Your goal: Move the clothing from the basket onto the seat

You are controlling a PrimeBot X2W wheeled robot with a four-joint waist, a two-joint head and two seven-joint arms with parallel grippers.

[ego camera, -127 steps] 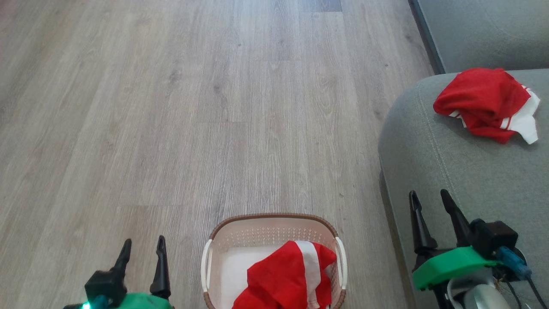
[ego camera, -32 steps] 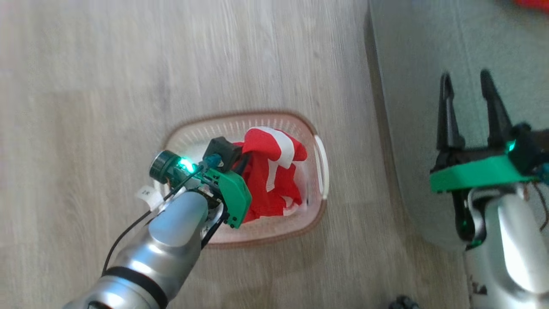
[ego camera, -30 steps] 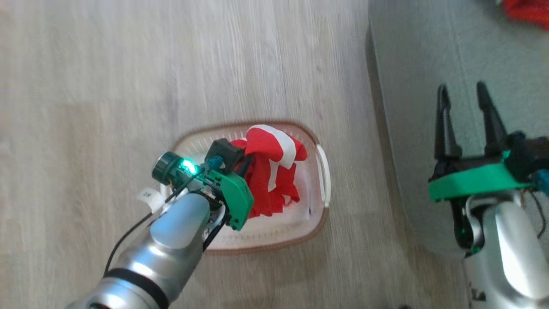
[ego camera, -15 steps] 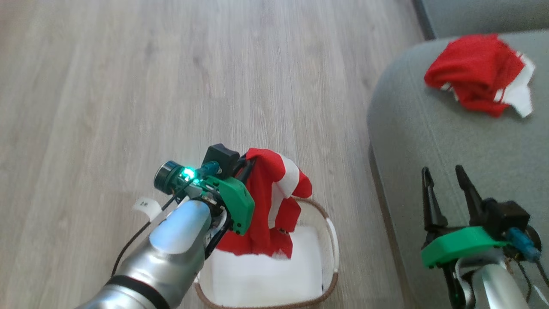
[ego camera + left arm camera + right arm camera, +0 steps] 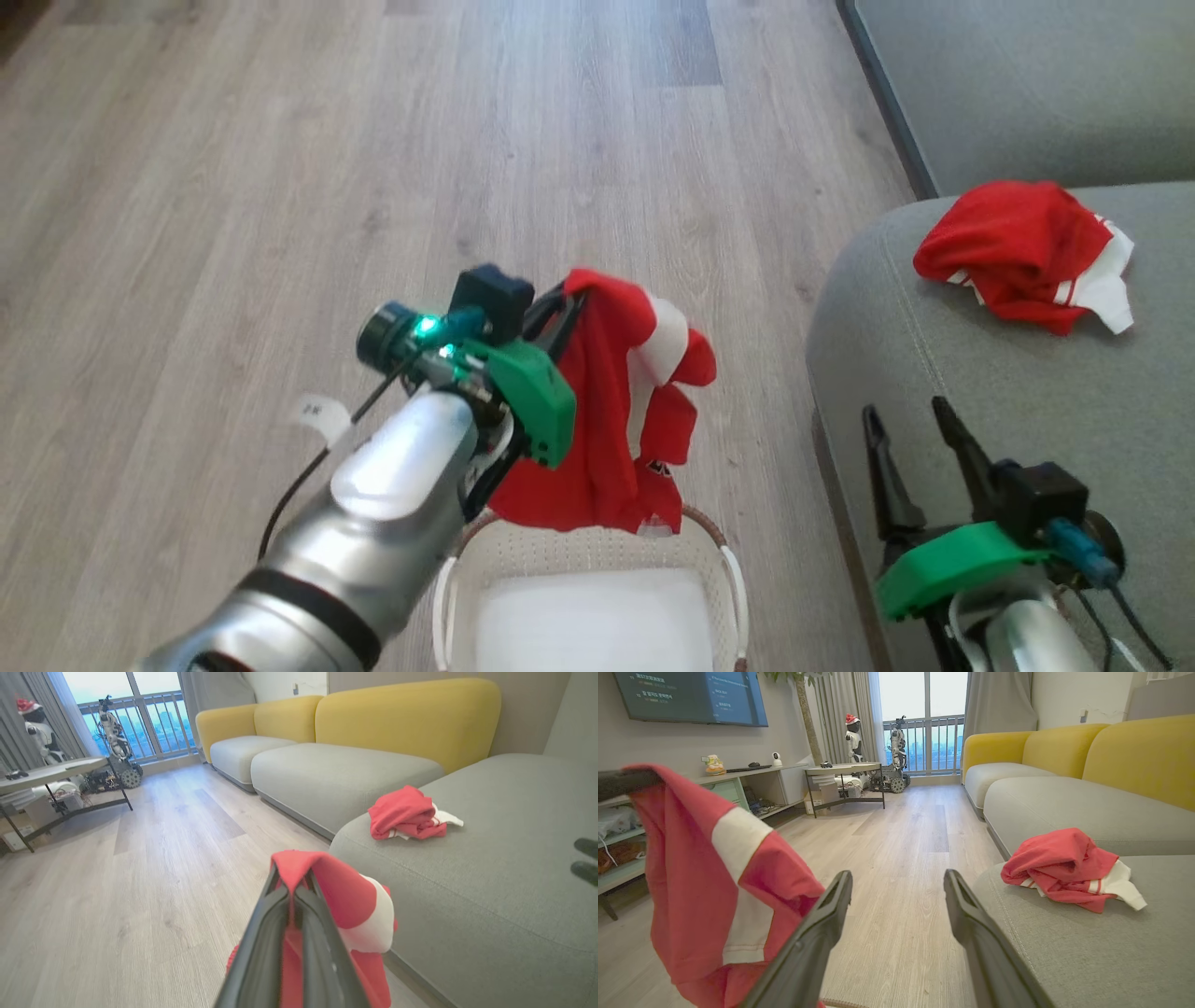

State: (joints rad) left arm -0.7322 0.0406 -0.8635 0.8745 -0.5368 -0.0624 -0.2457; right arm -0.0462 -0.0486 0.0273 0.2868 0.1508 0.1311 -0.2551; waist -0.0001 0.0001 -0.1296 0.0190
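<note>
Left to right. The left gripper (image 5: 571, 299), above the basket (image 5: 735, 581) and toward its far left side, has its fingers pressed together on the top fold of a red garment (image 5: 607, 439). About a second ago this garment lay bunched inside the basket with the gripper down among it. Now it has been raised and hangs over the basket's far rim, and the basket's pale bottom shows beneath. The head camera has also tilted between pictures, so the basket's shift toward the lower edge is not a move of the basket.

The held garment hangs with its long axis roughly vertical: pinched edge up, hem pointing down at the basket, a white stripe running down its right half. The hem seems to be just clear of the rim, though the overhead angle leaves this uncertain.

Right of the basket, the right gripper (image 5: 904, 413) hovers over the near edge of the seat (image 5: 934, 308), fingers spread and holding nothing. Farther right and beyond the basket, a second red garment (image 5: 1018, 252) lies crumpled on the seat, as before.
</note>
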